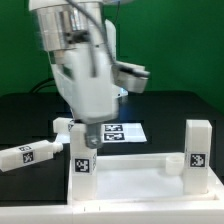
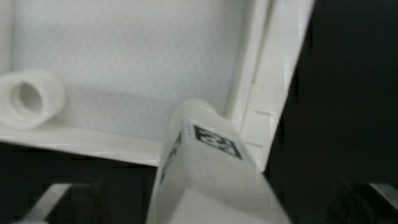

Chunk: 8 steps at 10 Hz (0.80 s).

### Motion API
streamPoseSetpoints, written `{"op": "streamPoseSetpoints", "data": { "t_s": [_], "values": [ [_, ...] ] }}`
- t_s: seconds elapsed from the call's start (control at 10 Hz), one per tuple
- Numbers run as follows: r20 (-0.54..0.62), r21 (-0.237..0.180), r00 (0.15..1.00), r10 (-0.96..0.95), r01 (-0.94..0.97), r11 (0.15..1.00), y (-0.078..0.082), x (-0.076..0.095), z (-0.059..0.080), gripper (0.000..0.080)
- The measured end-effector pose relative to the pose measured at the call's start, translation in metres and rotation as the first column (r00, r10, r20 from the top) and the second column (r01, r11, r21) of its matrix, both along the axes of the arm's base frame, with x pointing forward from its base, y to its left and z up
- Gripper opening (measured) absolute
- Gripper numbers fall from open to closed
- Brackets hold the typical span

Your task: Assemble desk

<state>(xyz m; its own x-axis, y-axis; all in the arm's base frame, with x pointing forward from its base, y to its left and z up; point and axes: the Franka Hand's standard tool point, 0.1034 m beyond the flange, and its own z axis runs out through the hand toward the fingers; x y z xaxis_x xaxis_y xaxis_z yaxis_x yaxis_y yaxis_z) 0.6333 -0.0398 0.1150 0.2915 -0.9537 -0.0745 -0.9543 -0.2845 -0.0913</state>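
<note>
While the gripper (image 1: 88,126) hovers over the leg (image 1: 82,160) at the tabletop (image 1: 130,172) corner, its grip is opening. Advised: lift straight up, not nudging leg.

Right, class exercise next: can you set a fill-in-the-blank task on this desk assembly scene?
1. On the tabletop panel stand ___ upright legs.
2. The gripper is above the one on the exterior view's ___.
3. Two loose legs lie on their sides on the ___ table.
Missing words: two; left; black.
</note>
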Motion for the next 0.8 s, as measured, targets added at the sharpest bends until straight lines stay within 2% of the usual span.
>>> {"op": "streamPoseSetpoints", "data": {
  "t_s": [0.1, 0.3, 0.4, 0.5, 0.6, 0.8],
  "values": [
    [-0.005, 0.002, 1.000, -0.002, 0.002, 1.000, 0.006, -0.002, 0.001, 0.0641],
    [0.008, -0.007, 0.992, 0.126, -0.126, 0.992, 0.005, -0.002, 0.000, 0.0648],
    [0.020, -0.025, 0.968, 0.248, -0.248, 0.968, 0.004, -0.001, 0.000, 0.0648],
    [0.044, -0.087, 0.876, 0.481, -0.476, 0.875, 0.002, 0.002, -0.001, 0.0649],
    [0.042, -0.108, 0.776, 0.629, -0.622, 0.775, 0.002, 0.000, -0.003, 0.0649],
    [0.032, -0.129, 0.669, 0.742, -0.734, 0.667, -0.007, 0.001, -0.001, 0.0649]
  ]
}}
